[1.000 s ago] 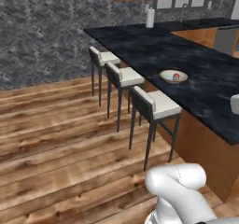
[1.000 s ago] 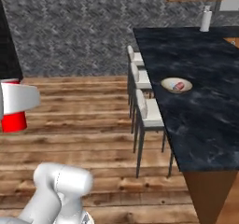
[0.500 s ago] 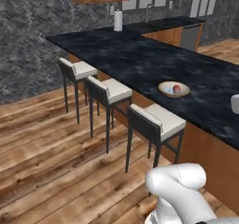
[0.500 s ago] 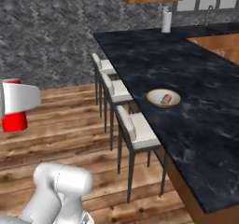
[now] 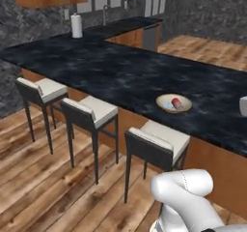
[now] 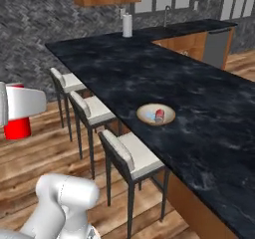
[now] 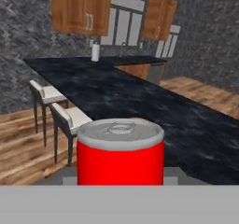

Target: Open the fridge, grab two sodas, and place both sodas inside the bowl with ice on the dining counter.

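Left base view: a shallow tan-rimmed bowl (image 5: pixel 173 103) sits on the long black marble-look dining counter (image 5: pixel 120 71), one red soda can (image 5: pixel 177 102) already lying inside. Right base view: the white gripper (image 6: pixel 15 114) at far left clamps a second red can (image 6: pixel 17 126) upright for carrying, well short of the bowl (image 6: pixel 155 115). Hand view: that can (image 7: pixel 120 153) stands directly ahead, counter (image 7: pixel 140 97) beyond it.

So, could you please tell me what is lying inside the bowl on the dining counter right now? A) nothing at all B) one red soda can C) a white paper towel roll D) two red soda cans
B: the bowl on the dining counter holds a single red soda can, while the second soda can sits upright in the end effector, away from the counter.
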Available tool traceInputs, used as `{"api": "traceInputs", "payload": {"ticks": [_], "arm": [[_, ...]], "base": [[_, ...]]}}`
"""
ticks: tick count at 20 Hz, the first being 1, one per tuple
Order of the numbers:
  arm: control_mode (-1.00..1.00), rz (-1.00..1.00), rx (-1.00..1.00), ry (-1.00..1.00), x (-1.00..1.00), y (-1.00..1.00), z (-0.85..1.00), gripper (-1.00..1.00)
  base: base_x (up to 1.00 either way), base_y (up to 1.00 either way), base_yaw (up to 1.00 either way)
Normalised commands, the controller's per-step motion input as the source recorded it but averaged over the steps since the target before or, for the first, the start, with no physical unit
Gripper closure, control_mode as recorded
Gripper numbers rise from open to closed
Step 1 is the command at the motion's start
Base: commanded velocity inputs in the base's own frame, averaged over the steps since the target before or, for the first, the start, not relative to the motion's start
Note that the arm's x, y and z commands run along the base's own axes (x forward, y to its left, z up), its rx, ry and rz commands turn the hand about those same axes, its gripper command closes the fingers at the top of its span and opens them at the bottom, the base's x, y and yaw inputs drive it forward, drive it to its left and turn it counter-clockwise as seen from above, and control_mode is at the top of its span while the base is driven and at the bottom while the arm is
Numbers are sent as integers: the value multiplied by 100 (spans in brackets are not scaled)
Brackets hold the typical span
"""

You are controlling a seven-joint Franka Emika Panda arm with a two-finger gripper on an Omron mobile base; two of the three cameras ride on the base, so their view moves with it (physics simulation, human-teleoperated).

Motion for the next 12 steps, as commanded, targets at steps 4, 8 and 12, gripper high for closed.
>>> {"api": "traceInputs", "payload": {"ticks": [4,8,12], "arm": [[100,0,0,0,0,0,0,100],[100,0,0,0,0,0,0,100],[100,0,0,0,0,0,0,100]], "base": [[56,39,-52],[59,41,-52],[69,33,-49]]}}
